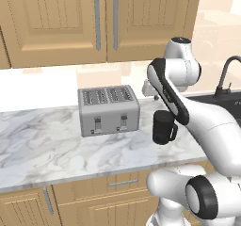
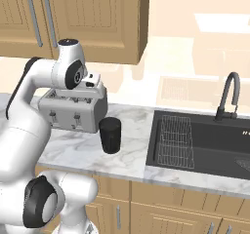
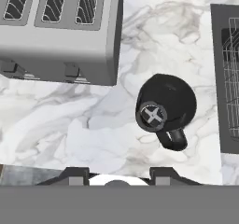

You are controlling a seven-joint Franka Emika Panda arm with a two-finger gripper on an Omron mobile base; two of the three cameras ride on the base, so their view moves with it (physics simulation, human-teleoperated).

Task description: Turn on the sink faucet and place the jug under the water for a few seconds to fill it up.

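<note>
Marble-patterned white counter (image 1: 42, 145) runs along the wall under wooden upper cabinets (image 1: 56, 18), with matching wooden drawers below it. Set into its right end is the sink (image 2: 205, 145), a wide black basin with a wire rack (image 2: 176, 140) lying in its left part and a drain grate (image 2: 242, 164) toward the right. At the back rim of the basin stands the sink faucet (image 2: 228, 95), dark grey, gooseneck, upright, spout arched over the basin; no stream falls from it. A silver four-slot toaster (image 1: 108, 109) sits on the counter left of the sink, near the wall. The jug (image 1: 164, 127), small, black, matte, stands upright on the counter between toaster and sink, just beside the toaster's right end and a little nearer the counter's front edge, apart from both. Its handle points toward the counter's front edge in the left base view; in the hand view it is seen from above, with its handle toward the bottom of the picture. The gripper (image 3: 119, 174) hangs above the counter looking down, fingertips (image 3: 77, 174) showing at the bottom edge, clear of the jug and touching nothing. Jaws stand partly apart with nothing between them; released.
</note>
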